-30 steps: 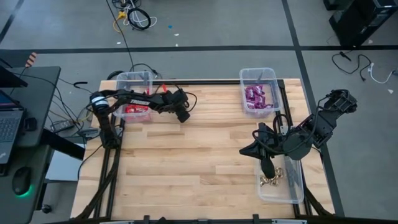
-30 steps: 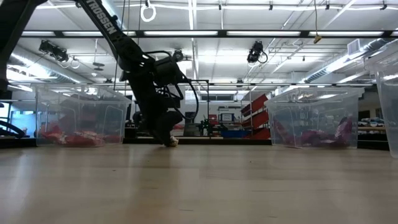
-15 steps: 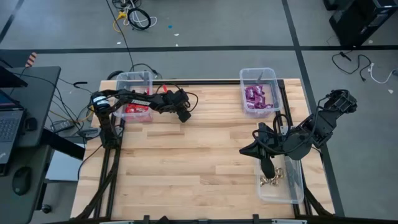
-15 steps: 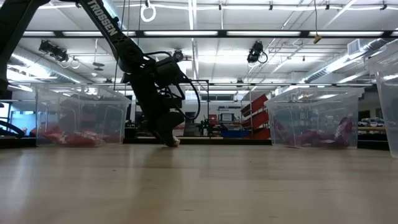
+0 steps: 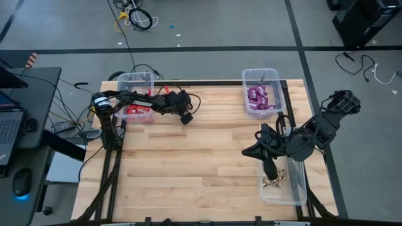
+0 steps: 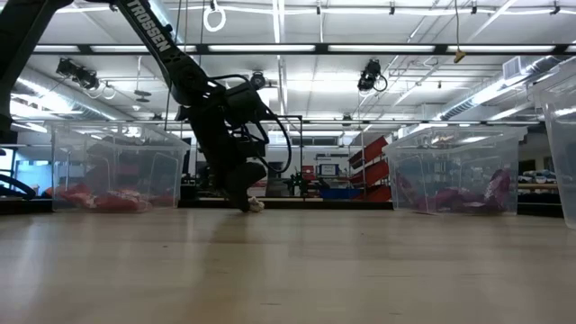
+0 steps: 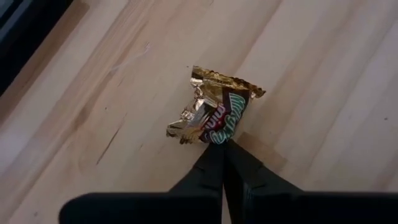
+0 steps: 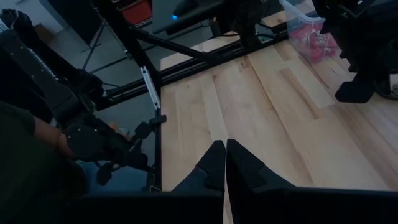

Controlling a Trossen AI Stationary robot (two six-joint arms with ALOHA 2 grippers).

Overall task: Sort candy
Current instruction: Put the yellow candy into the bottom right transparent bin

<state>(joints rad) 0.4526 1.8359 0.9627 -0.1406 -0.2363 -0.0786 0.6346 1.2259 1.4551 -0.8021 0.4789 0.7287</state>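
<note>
Beside red-candy bin (image 5: 134,94): left gripper (image 7: 225,144) closed, pinching near edge of gold foil-wrapped candy (image 7: 214,114); wrapper's length extends straight ahead of fingertips. Right gripper (image 8: 224,144) closed, empty, far off over gold-candy bin (image 5: 295,185).

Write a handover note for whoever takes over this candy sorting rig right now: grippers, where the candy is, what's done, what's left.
Left gripper: shut on a gold foil-wrapped candy, low on the table near the back-left bin.
Right gripper: shut, holding nothing, beside the front-right bin.
Candy: red packets in the back-left bin, purple packets in the back-right bin, gold pieces in the front-right bin.
Done: no other loose candy shows on the table.
Left: the gripped gold piece probably belongs in the front-right bin.
</note>
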